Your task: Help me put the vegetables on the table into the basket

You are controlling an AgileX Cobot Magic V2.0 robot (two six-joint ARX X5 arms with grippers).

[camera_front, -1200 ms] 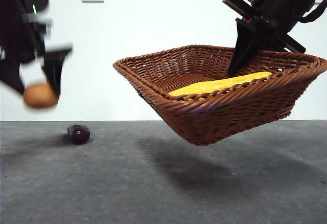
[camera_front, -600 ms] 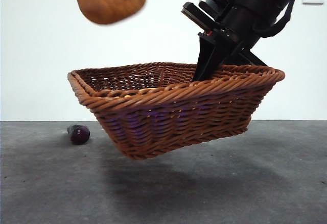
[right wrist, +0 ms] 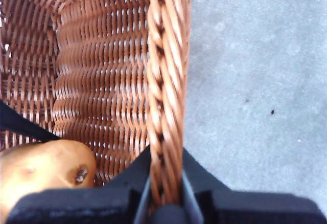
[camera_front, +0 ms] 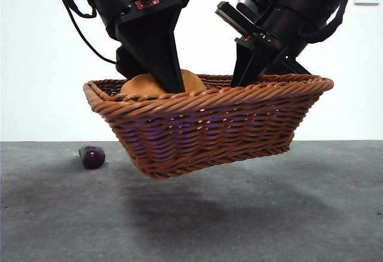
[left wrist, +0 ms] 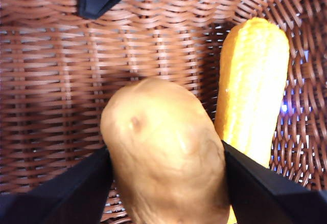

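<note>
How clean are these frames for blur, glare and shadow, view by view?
Front view: sharp; the lifted basket casts a soft shadow on the table. Left wrist view: the corn cob is overexposed, and the potato in the left gripper is slightly soft. Right wrist view: the rim is crisp where the right gripper clamps it; the weave nearest the lens blurs.
</note>
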